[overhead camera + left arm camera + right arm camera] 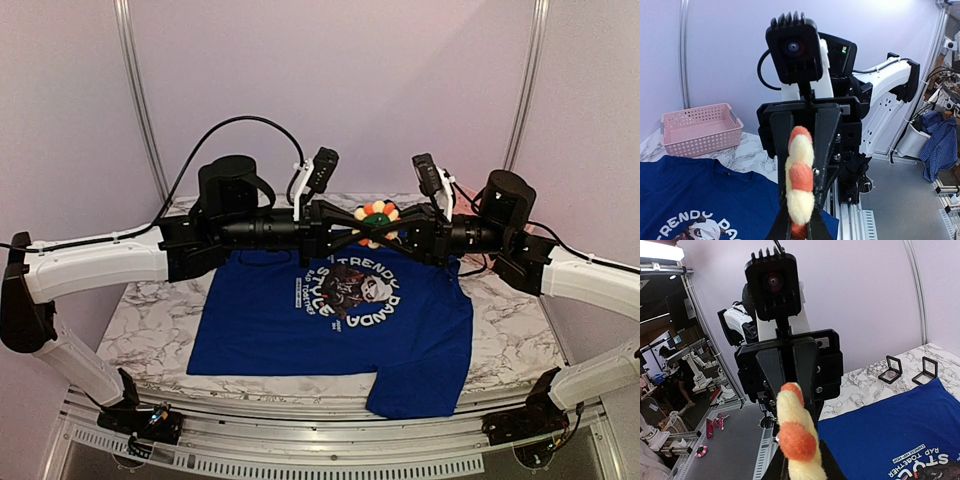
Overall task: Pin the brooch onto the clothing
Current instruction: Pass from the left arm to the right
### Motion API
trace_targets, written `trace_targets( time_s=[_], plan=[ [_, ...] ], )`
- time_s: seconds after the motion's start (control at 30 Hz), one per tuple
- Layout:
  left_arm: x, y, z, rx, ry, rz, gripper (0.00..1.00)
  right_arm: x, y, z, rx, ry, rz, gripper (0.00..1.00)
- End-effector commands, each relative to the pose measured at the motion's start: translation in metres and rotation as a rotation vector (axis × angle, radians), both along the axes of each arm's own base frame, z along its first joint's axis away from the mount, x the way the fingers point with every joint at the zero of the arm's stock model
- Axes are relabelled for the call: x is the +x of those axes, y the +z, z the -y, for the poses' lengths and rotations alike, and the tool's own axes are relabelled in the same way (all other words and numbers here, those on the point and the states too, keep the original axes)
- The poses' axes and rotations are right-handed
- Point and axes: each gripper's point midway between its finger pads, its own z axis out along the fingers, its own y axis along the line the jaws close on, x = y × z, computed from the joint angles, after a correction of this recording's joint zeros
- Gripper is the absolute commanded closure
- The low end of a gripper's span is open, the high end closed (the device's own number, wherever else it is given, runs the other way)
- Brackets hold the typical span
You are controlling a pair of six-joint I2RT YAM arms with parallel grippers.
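The brooch [377, 221], a fluffy flower with yellow and orange petals, hangs in the air between my two grippers, above the collar end of the blue panda T-shirt [270, 320]. My left gripper [363, 229] reaches in from the left and my right gripper [389, 228] from the right, tip to tip. Both are shut on the brooch. In the left wrist view the brooch [800, 172] is edge-on between the black fingers of my left gripper [801, 206]. In the right wrist view the brooch [796, 440] sits the same way in my right gripper [800, 456]. The shirt lies flat on the table [690, 200] [900, 435].
A pink basket [700, 127] stands on the marble table beyond the shirt's collar. Two small black square boxes [889, 371] [926, 371] stand open on the table near the shirt's edge. Both forearms stretch across the back of the table [150, 300].
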Motion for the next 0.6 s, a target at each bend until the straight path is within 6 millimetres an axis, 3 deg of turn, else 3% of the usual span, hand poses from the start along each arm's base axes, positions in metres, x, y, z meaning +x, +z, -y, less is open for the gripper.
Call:
trace_targets(
  time_s=[0.0, 0.23, 0.37, 0.57],
  plan=[
    [-0.026, 0.011, 0.002, 0.006, -0.077, 0.097, 1.00, 0.038, -0.007, 0.004, -0.036, -0.178, -0.080, 0.93],
    [-0.037, 0.012, 0.006, 0.002, -0.114, 0.133, 1.00, 0.051, -0.013, 0.004, -0.067, -0.228, -0.122, 0.99],
    [-0.040, 0.010, 0.006, 0.016, -0.122, 0.147, 1.00, 0.060, -0.012, 0.007, -0.066, -0.279, -0.145, 0.89],
    [-0.047, 0.006, 0.007, 0.043, -0.139, 0.199, 1.00, 0.065, -0.009, 0.007, -0.066, -0.289, -0.181, 0.88]
  ],
)
